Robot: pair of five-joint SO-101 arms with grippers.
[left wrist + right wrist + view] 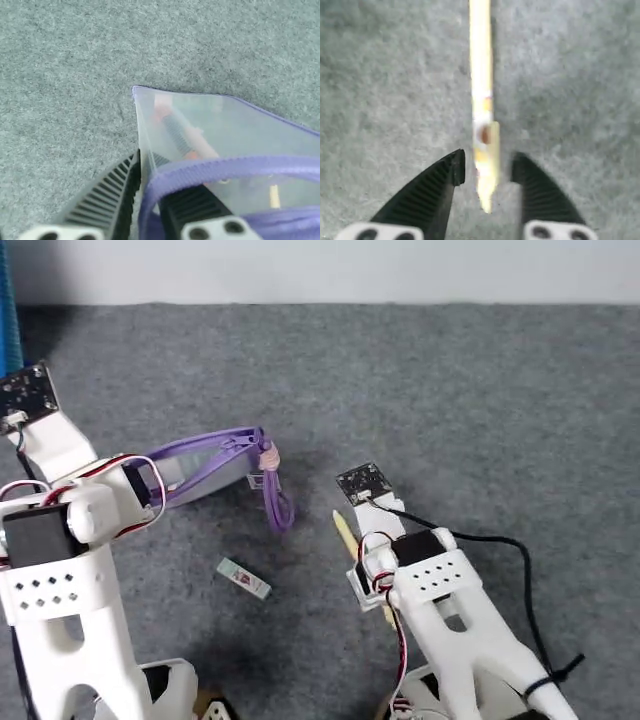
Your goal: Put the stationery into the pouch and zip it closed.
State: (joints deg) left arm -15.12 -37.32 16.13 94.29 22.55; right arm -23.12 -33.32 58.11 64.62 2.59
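High view: left gripper (146,160) pinches pouch (205,472); right gripper (488,159) spread astride yellow pen (345,530); eraser (243,578) on carpet (450,390) between

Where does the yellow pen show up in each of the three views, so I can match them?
High view: the yellow pen lies on the grey mat near centre, right of the pouch, its near end under the right arm.
Left wrist view: a yellow streak shows through the pouch; I cannot tell if it is the pen.
Right wrist view: the pen runs between the open right tool fingers.
Shared landmark: the grey mat.
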